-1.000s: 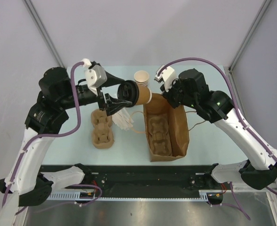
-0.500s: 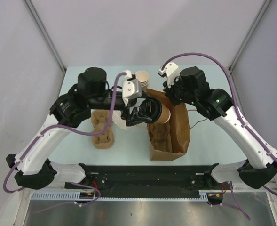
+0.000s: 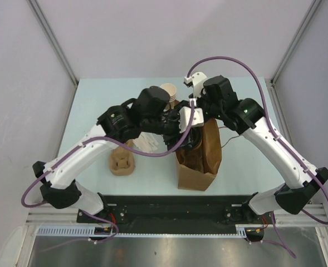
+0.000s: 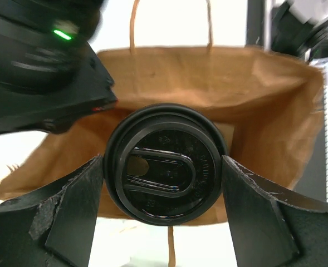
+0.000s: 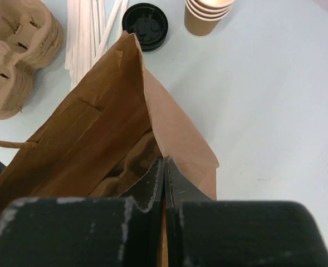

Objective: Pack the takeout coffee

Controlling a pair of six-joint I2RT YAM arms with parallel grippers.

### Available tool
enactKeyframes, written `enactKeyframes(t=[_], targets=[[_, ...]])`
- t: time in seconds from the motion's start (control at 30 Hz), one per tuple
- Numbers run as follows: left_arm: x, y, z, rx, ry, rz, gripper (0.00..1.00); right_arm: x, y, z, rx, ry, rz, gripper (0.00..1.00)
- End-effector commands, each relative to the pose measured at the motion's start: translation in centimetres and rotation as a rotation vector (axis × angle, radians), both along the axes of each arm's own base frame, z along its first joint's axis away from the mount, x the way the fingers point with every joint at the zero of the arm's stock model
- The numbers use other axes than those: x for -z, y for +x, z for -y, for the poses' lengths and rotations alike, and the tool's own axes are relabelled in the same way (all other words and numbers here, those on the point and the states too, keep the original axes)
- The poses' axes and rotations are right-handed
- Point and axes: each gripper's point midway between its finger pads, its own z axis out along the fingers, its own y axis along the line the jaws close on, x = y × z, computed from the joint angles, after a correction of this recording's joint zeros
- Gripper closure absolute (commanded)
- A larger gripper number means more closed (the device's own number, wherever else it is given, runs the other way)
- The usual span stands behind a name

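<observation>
- The coffee cup (image 4: 165, 177) hangs at the mouth of the bag (image 4: 264, 111). Its black lid faces the left wrist camera, and the brown paper walls rise behind and around it.
- My left tool (image 4: 164, 186) has the cup by its sides. The jaws stand wide, one finger pressed to each flank just under the lid, with no gap showing.
- From above, the left arm reaches across and covers the cup, so I cannot tell whether its base has reached anything inside.
- A moulded paper tray (image 5: 135, 160) lies at the bottom of the bag. I see no cup seated in the part of it that shows.
- My right tool (image 5: 164, 167) is pinched fully shut on the bag's far rim. I judge that this props the mouth open for the drop.
- I judge the job to be in its first half: the bag is standing, the tray is in, and this cup is on its way down. Lowering it into a tray pocket and letting go are left.
- Elsewhere on the worktop (image 3: 97, 105) lie spare trays (image 3: 123, 161), white sticks (image 5: 91, 28), a loose black lid (image 5: 145, 22) and a stack of lidless cups (image 5: 208, 14).
- If more coffees are wanted, those cups have no lids on yet.
</observation>
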Motion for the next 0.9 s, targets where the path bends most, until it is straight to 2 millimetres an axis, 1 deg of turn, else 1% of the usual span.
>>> enactKeyframes(t=[0.0, 0.07, 0.1, 0.17, 0.2, 0.27, 0.33, 0.37, 0.4, 0.47, 0.5, 0.53, 0.57, 0.6, 0.63, 0.67, 0.8, 0.83, 0.87], targets=[[2.1, 1.7, 0.2, -0.068, 0.092, 0.017, 0.62, -1.3, 0.8, 0.6, 0.087, 0.11, -0.074, 1.0], [3.3, 2.0, 0.2, -0.08, 0.125, 0.001, 0.63, -0.9, 0.5, 0.2, 0.065, 0.165, -0.16, 1.0], [3.8, 2.0, 0.2, -0.083, 0.138, -0.006, 0.64, -0.7, 1.1, 1.1, 0.109, 0.199, -0.202, 1.0], [4.9, 2.1, 0.1, -0.083, 0.163, -0.016, 0.64, 0.0, 0.7, 1.3, 0.101, 0.233, -0.279, 1.0], [5.1, 2.2, 0.0, -0.085, 0.167, -0.014, 0.64, 0.2, 1.0, 2.1, 0.128, 0.251, -0.303, 1.0], [6.1, 2.3, -0.3, -0.084, 0.194, -0.011, 0.64, 1.0, 0.4, 2.6, 0.13, 0.261, -0.358, 1.0], [6.5, 2.5, -0.7, -0.088, 0.206, -0.023, 0.65, 1.3, 0.2, 3.5, 0.152, 0.274, -0.39, 1.0], [6.8, 3.0, -1.0, -0.101, 0.212, -0.037, 0.65, 1.4, -0.3, 3.5, 0.134, 0.288, -0.413, 1.0], [6.9, 3.2, -1.3, -0.105, 0.217, -0.043, 0.65, 1.6, -0.7, 3.8, 0.136, 0.288, -0.433, 1.0], [6.2, 4.1, -1.7, -0.118, 0.211, -0.021, 0.66, 1.7, -1.2, 4.3, 0.13, 0.297, -0.454, 1.0], [6.0, 4.4, -1.9, -0.123, 0.208, -0.008, 0.66, 1.8, -1.8, 4.6, 0.128, 0.297, -0.472, 1.0], [5.3, 4.7, -1.9, -0.124, 0.199, 0.01, 0.66, 1.8, -2.0, 5.0, 0.128, 0.302, -0.48, 1.0], [5.2, 5.1, -2.3, -0.13, 0.205, 0.007, 0.66, 1.6, -2.4, 5.0, 0.114, 0.315, -0.494, 1.0], [5.1, 5.1, -2.3, -0.124, 0.205, 0.005, 0.66, 1.6, -2.9, 5.2, 0.112, 0.317, -0.511, 1.0], [4.4, 5.2, -2.2, -0.114, 0.192, 0.013, 0.66, 1.6, -3.2, 5.3, 0.106, 0.323, -0.524, 1.0], [4.4, 5.2, -2.4, -0.113, 0.198, 0.007, 0.66, 1.4, -3.6, 5.2, 0.077, 0.341, -0.544, 0.99], [3.7, 5.1, -2.3, -0.073, 0.19, 0.038, 0.66, 1.4, -5.3, 5.8, 0.062, 0.359, -0.638, 0.96], [3.3, 5.0, -2.2, -0.061, 0.182, 0.05, 0.66, 0.9, -5.5, 5.8, 0.048, 0.373, -0.643, 0.94], [3.4, 4.8, -2.3, -0.051, 0.186, 0.042, 0.66, 0.8, -5.6, 6.3, 0.047, 0.373, -0.644, 0.93]])
